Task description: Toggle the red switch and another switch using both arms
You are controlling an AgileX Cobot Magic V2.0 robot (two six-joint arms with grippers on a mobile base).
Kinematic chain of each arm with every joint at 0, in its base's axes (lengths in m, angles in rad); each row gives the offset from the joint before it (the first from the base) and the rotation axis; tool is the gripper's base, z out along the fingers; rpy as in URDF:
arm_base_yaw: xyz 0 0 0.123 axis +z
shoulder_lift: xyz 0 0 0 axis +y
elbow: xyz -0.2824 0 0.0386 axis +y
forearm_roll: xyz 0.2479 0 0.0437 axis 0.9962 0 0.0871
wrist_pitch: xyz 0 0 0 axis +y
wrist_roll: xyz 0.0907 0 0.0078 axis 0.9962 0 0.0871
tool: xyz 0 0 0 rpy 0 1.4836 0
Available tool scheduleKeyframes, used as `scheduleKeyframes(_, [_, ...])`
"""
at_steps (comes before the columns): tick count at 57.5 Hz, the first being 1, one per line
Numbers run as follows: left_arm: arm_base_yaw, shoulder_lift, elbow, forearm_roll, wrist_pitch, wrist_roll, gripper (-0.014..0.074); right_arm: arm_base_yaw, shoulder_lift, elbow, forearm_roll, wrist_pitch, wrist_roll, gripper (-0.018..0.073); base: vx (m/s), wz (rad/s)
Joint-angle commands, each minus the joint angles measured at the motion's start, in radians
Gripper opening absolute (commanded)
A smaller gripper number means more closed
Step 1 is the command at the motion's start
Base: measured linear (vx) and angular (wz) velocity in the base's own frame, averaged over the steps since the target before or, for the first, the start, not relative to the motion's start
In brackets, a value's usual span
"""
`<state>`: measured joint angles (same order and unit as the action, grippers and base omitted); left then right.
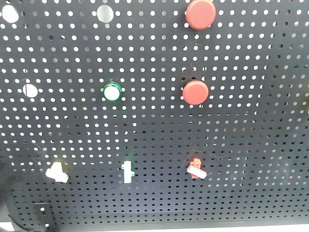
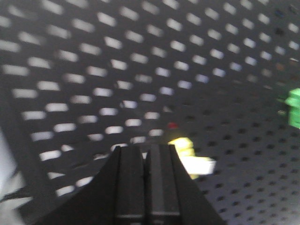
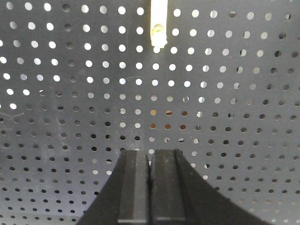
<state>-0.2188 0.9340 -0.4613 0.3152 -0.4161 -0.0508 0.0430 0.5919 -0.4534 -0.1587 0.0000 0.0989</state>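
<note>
The red switch (image 1: 196,167) sits low on the black pegboard (image 1: 154,130), right of centre, with its white lever tip pointing down and right. The other switch (image 1: 57,171), white with a faint yellow base, is low on the left. In the left wrist view this yellow-based switch (image 2: 188,154) lies just right of my left gripper (image 2: 144,148); the gripper is shut, empty and close to the board. My right gripper (image 3: 150,153) is also shut and empty, and faces bare pegboard. The red switch is out of the right wrist view. Only my left gripper shows in the front view.
A straight white lever (image 1: 127,171) stands between the two switches and a yellow one is far above my right fingertips. Two large round red buttons (image 1: 195,92) and a green-ringed button (image 1: 111,92) sit higher up. A black bracket (image 1: 42,213) is at the bottom left.
</note>
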Motion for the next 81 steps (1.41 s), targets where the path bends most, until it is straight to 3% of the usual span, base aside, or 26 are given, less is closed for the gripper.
scheduleKeyframes(1, [-0.026, 0.042, -0.078, -0.014, -0.112, -0.016, 0.0003, 0.000, 0.005, -0.036, -0.008, -0.084, -0.006, -0.0006, 0.00, 0.00])
scheduleKeyframes(21, [-0.038, 0.176, -0.138, -0.015, -0.098, -0.010, 0.0003, 0.000, 0.005, -0.036, -0.008, -0.085, -0.006, -0.0006, 0.00, 0.00])
scheduleKeyframes(51, [-0.038, 0.222, -0.138, -0.022, 0.081, -0.013, 0.0003, 0.000, 0.005, -0.036, -0.008, -0.088, -0.006, -0.0006, 0.00, 0.00])
scheduleKeyframes(64, [-0.044, 0.199, -0.138, -0.022, 0.212, -0.153, 0.0003, 0.000, 0.005, -0.036, -0.009, -0.083, -0.006, -0.0006, 0.00, 0.00])
scheduleKeyframes(81, [-0.044, 0.172, -0.138, -0.022, 0.376, -0.167, 0.0003, 0.000, 0.005, -0.036, -0.009, -0.084, -0.006, -0.0006, 0.00, 0.00])
